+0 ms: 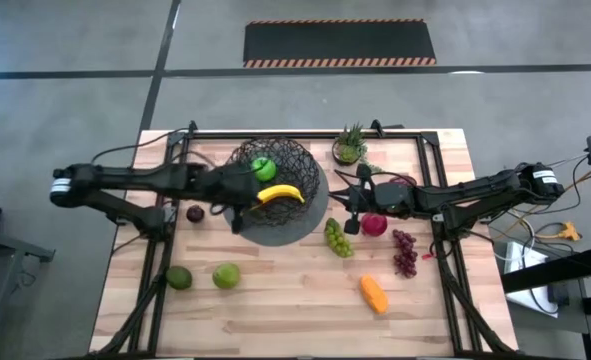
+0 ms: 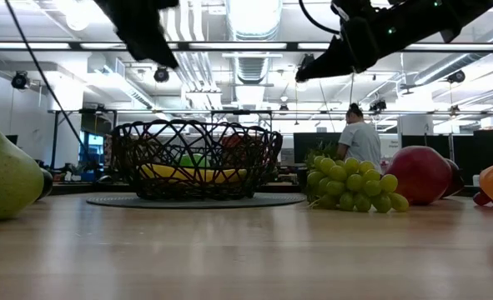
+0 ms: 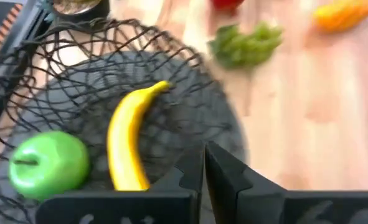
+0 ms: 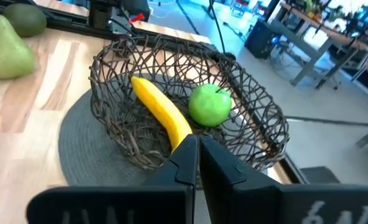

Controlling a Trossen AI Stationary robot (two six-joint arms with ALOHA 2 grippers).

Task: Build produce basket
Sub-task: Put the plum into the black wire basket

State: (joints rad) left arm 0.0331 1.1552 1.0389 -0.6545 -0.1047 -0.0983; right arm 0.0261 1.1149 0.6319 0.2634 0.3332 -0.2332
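Note:
The basket (image 1: 275,172), a black wire-mesh bowl, stands on a round grey base (image 1: 293,226) at the table's far middle. In it lie a yellow banana (image 3: 129,142) and a green apple (image 3: 47,164). My left gripper (image 3: 203,169) is shut and empty, above the basket's near left rim (image 1: 239,205). My right gripper (image 4: 197,154) (image 1: 351,212) is shut and empty, right of the basket, pointing toward it. Loose produce lies on the table: green grapes (image 1: 338,238), a red apple (image 1: 374,225), purple grapes (image 1: 405,252), an orange piece (image 1: 374,293), a pear (image 1: 226,275), a lime (image 1: 179,278) and a dark fruit (image 1: 195,213).
A small potted green plant (image 1: 350,148) stands at the far edge, right of the basket. Dark arm frames run along the table's left and right sides. Bare wood lies along the near edge. A person (image 2: 359,138) stands far off in the room beyond the table.

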